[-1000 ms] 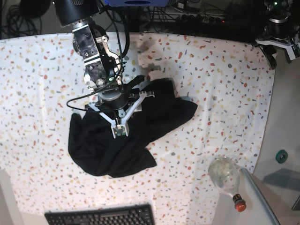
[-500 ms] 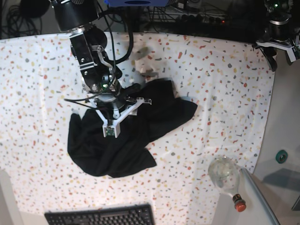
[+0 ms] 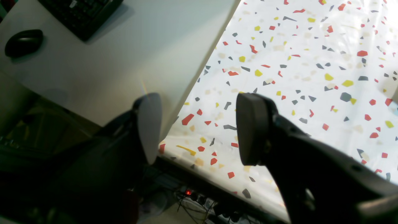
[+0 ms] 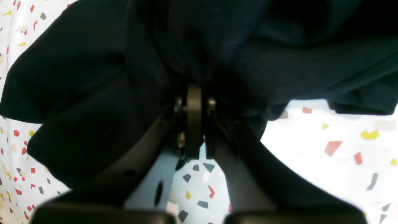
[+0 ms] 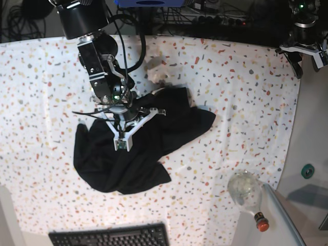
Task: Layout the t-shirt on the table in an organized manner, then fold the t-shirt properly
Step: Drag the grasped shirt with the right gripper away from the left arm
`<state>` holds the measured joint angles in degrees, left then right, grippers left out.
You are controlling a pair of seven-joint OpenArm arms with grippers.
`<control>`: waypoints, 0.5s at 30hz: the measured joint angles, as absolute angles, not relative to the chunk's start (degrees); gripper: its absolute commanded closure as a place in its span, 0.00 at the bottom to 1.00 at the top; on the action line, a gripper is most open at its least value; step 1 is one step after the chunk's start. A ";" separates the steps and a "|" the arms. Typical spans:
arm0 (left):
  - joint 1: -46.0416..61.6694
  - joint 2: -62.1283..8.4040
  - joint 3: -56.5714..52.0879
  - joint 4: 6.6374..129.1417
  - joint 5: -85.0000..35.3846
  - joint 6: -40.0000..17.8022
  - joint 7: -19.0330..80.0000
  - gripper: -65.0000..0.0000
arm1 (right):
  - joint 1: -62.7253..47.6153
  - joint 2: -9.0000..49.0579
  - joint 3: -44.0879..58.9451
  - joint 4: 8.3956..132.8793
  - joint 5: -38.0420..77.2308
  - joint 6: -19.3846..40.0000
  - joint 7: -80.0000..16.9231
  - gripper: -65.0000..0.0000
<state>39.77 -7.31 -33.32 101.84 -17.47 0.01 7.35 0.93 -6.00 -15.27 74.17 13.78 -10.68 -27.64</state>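
Note:
The black t-shirt (image 5: 154, 138) lies crumpled in a heap on the speckled table (image 5: 246, 92), left of centre. My right gripper (image 5: 122, 143) points down into the heap near its middle. In the right wrist view its fingers (image 4: 194, 102) are pressed together, and folds of the t-shirt (image 4: 93, 77) bunch around and converge at the tips. My left gripper (image 5: 307, 51) hangs at the table's far right corner, far from the shirt. In the left wrist view it (image 3: 199, 127) stands open over the table edge (image 3: 199, 81) with nothing between its fingers.
A black keyboard (image 5: 110, 237) lies at the front edge. A clear bottle with a red cap (image 5: 246, 192) lies at the front right, by the table's right edge. The left wrist view shows a second keyboard (image 3: 80, 12) and a mouse (image 3: 23, 42) on a grey desk.
My right gripper's jaws have closed from open onto the shirt fabric, after lowering slightly into the heap. The left arm has not moved.

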 measured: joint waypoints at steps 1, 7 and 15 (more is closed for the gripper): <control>39.24 -7.20 -33.32 101.84 -17.45 -0.01 7.38 0.45 | 1.04 -6.00 -15.27 74.61 13.76 -10.70 -27.66 1.00; 38.96 -7.33 -31.48 101.84 -17.30 0.43 7.35 0.45 | 5.54 -5.48 -19.16 82.39 13.47 -10.94 -28.71 1.00; 36.05 -7.53 -24.21 101.82 -17.23 0.03 7.38 0.45 | 23.81 -3.36 -21.74 71.37 13.96 -10.37 -29.32 1.00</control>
<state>36.05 -7.53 -24.21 101.82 -17.23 0.03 7.38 23.81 -3.36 -21.74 71.37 13.96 -10.37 -29.32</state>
